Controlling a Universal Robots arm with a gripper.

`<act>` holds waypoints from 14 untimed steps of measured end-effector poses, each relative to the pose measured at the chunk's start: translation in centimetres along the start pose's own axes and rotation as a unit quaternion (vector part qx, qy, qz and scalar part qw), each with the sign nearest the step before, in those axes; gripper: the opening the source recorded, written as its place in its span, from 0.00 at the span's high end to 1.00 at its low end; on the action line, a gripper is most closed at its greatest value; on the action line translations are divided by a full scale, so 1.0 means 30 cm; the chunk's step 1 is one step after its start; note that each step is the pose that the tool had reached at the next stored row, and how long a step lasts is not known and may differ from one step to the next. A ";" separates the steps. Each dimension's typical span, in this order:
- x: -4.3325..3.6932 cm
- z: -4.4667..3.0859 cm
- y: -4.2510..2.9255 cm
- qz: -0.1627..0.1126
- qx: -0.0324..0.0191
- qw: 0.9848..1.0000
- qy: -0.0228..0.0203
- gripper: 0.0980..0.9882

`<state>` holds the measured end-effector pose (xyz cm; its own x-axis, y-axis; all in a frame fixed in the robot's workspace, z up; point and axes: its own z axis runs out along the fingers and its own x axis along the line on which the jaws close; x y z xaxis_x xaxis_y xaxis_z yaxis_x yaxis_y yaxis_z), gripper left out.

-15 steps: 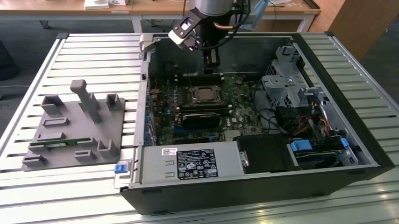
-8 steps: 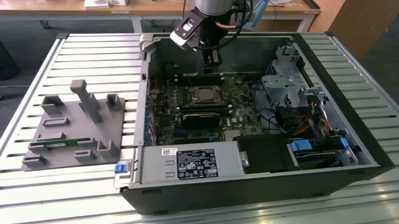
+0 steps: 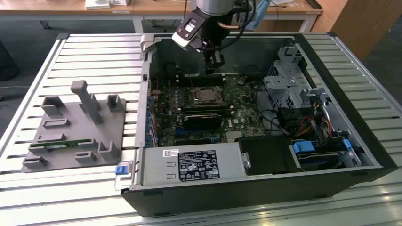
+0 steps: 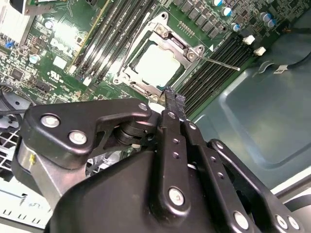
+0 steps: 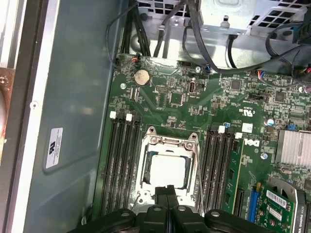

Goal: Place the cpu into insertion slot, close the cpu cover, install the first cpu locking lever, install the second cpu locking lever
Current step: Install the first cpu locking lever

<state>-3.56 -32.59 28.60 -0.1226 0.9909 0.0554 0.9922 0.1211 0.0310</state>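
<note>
cpu [image 5: 167,170] status, anyone? Where's it sitting right now?

Reply: ok, going big to small. The slatted table [image 3: 94,56] carries the computer case [image 3: 251,197], which lies on its side with the open face up, and the green motherboard [image 5: 194,102] is inside. The tool [image 5: 167,189] hangs close above the edge of the insertion slot [image 4: 127,76], fingers pressed together and gripping nothing. The cpu cover [image 5: 167,143] lies flat on the slot. The chip's in the slot, its pale top showing through the cover's window. One thin lever [image 4: 218,63] sticks out from a corner over the memory slots [image 4: 214,80].
</note>
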 end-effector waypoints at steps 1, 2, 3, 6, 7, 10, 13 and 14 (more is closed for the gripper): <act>0.000 0.000 0.000 -0.001 0.000 1.000 0.000 0.99; 0.000 0.000 0.000 -0.002 0.000 1.000 0.000 0.99; 0.000 0.000 0.000 -0.003 0.000 1.000 0.000 0.99; 0.000 0.000 0.001 -0.013 0.001 1.000 0.000 0.99; 0.000 0.000 0.001 -0.017 0.001 1.000 0.001 0.99; 0.000 0.000 0.001 -0.037 0.002 0.999 0.001 0.99; 0.000 0.000 0.001 -0.059 0.003 0.998 0.002 0.99; 0.000 0.000 0.001 -0.066 0.004 0.998 0.002 0.99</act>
<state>-3.54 -32.59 28.60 -0.2520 0.9662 0.0553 0.9676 0.2506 0.0310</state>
